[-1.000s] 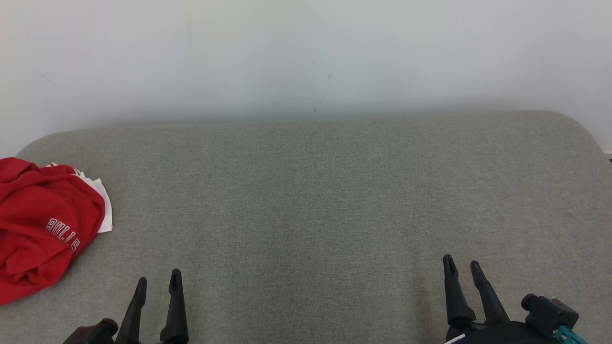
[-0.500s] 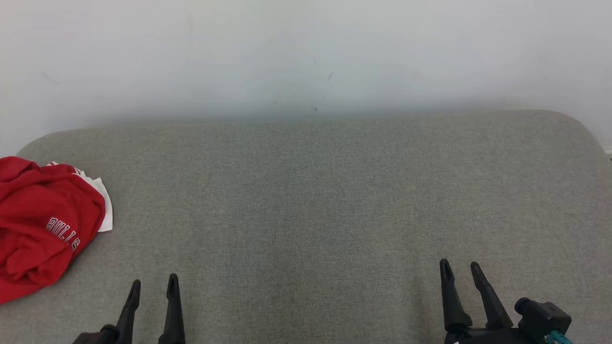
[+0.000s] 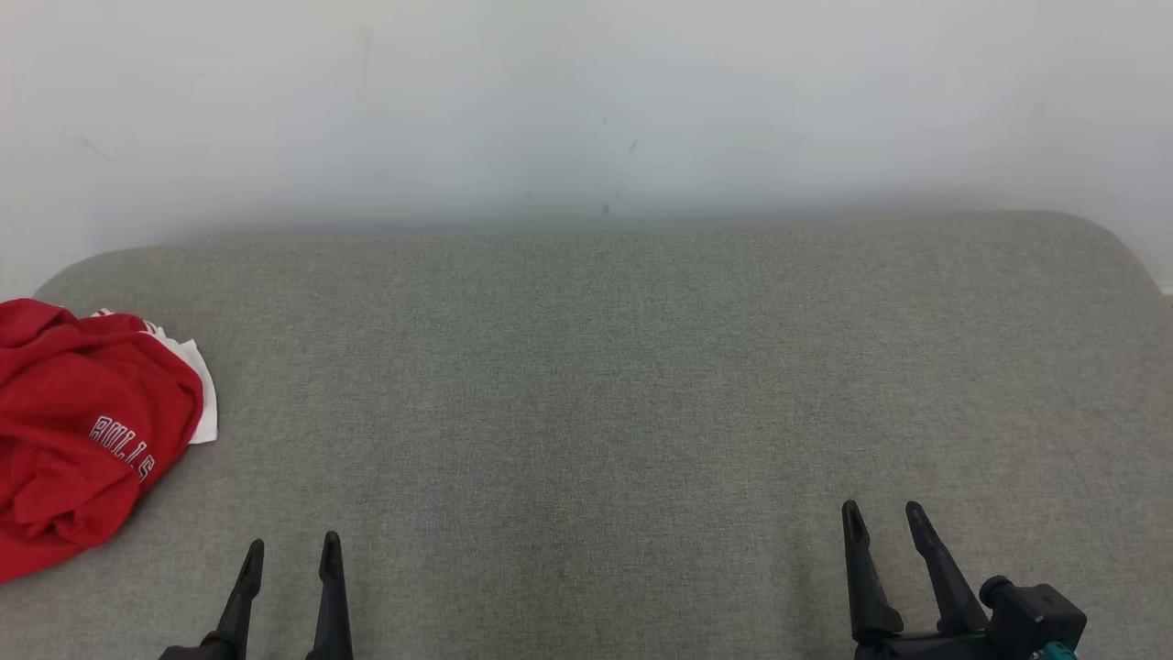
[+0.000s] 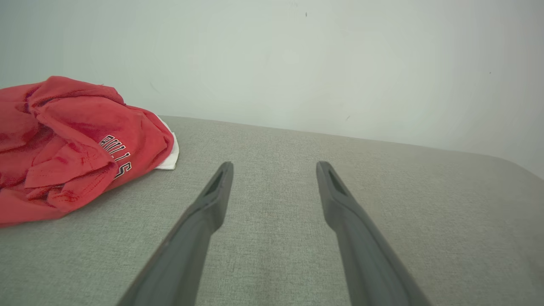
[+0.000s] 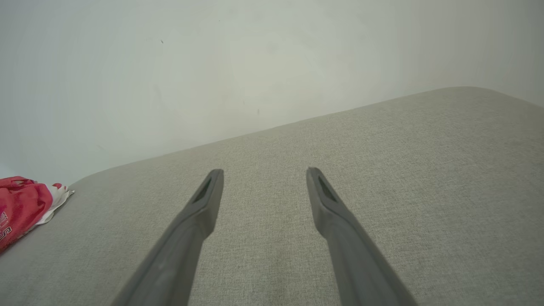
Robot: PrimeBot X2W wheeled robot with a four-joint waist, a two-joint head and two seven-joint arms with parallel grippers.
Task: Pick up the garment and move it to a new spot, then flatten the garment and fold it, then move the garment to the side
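Observation:
A crumpled red garment (image 3: 78, 435) with white lettering and a white piece under its far edge lies at the far left of the grey surface (image 3: 605, 367). It also shows in the left wrist view as the red garment (image 4: 72, 140) and at the left edge of the right wrist view as the garment (image 5: 19, 208). My left gripper (image 3: 291, 550) stands open near the front edge, to the right of the garment and apart from it. My right gripper (image 3: 884, 513) is open at the lower right, far from the garment. Both hold nothing.
The grey fabric surface has rounded far corners and ends at a pale wall (image 3: 586, 101) behind it. The garment reaches the surface's left edge. Bare fabric stretches between the two grippers.
Both grippers have drawn back a little toward the bottom edge of the head view. The garment lies as before.

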